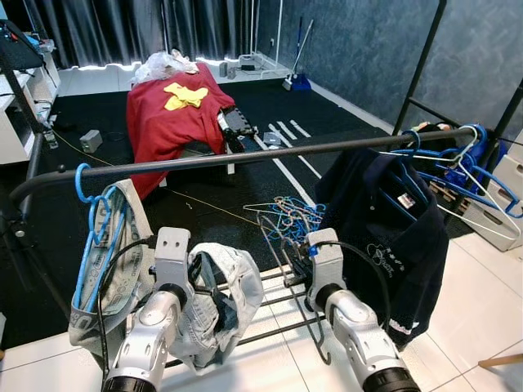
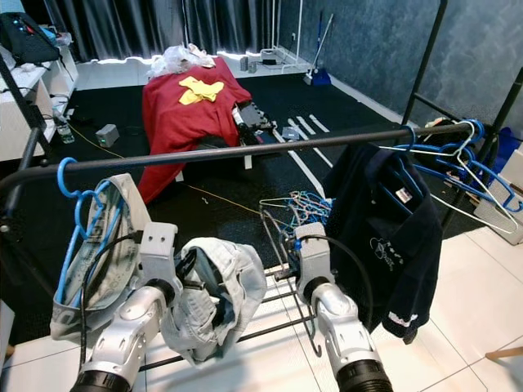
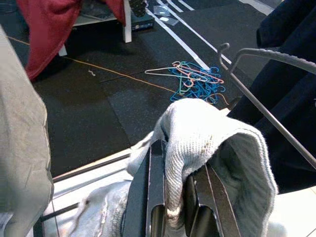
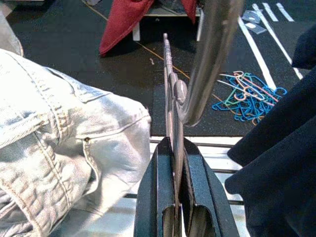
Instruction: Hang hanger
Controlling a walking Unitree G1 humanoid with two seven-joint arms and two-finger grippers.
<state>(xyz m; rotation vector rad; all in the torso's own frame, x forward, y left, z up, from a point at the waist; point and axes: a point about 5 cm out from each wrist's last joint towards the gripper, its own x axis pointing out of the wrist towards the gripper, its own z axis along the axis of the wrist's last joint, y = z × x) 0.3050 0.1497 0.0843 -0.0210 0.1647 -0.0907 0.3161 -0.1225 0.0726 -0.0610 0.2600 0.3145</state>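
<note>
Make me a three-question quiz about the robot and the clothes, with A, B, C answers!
1. Where is the hanger pile?
A. on the floor
B. on the rail
C. on the red cloth

2. What colour is the jacket on the rail?
A. red
B. dark navy
C. yellow

3. What is the left gripper doing?
A. hanging open
B. gripping pale denim
C. holding a broom

Answers: 1 A, the tangle lies on the dark floor; 2 B, the hung jacket is navy; 3 B, cloth is pinched between its fingers.
</note>
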